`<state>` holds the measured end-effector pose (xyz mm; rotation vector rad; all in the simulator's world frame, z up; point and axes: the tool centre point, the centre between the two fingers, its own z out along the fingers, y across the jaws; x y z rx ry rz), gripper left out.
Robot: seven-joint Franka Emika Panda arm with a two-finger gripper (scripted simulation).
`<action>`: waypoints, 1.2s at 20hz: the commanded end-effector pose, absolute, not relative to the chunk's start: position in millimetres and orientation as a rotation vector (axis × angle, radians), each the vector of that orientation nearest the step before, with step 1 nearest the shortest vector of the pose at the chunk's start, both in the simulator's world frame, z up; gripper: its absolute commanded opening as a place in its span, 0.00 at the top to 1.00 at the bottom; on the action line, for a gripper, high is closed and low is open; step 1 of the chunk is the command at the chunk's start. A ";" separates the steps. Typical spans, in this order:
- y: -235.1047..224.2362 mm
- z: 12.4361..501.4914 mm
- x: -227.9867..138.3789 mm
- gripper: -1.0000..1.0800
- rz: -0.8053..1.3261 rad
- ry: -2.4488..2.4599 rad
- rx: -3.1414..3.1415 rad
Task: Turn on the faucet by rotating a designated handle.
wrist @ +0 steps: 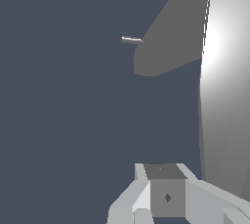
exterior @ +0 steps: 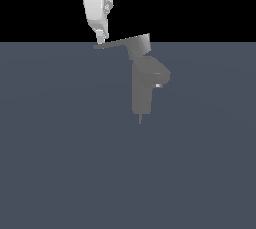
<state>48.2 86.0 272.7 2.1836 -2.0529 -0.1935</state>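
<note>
No writing shows on faucet (exterior: 142,90), handle (exterior: 120,43) or fingers (exterior: 101,37).

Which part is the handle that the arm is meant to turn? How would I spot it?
Find the grey faucet, the upright column in the middle of the exterior view. On top sits a blocky cap, and from it the handle runs as a long, thin flat lever toward the exterior view's left, ending under the white gripper. The spout lower down is short and rounded.

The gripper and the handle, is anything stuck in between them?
No. In the exterior view the gripper tip sits right at the handle's thin end, with no visible gap or object between.
</note>
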 end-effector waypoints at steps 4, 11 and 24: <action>78.1 263.0 58.0 1.00 -0.205 -2.116 2.116; 76.9 262.6 58.8 1.00 -0.207 -2.123 2.110; 78.0 267.2 35.3 1.00 -0.207 -2.123 2.110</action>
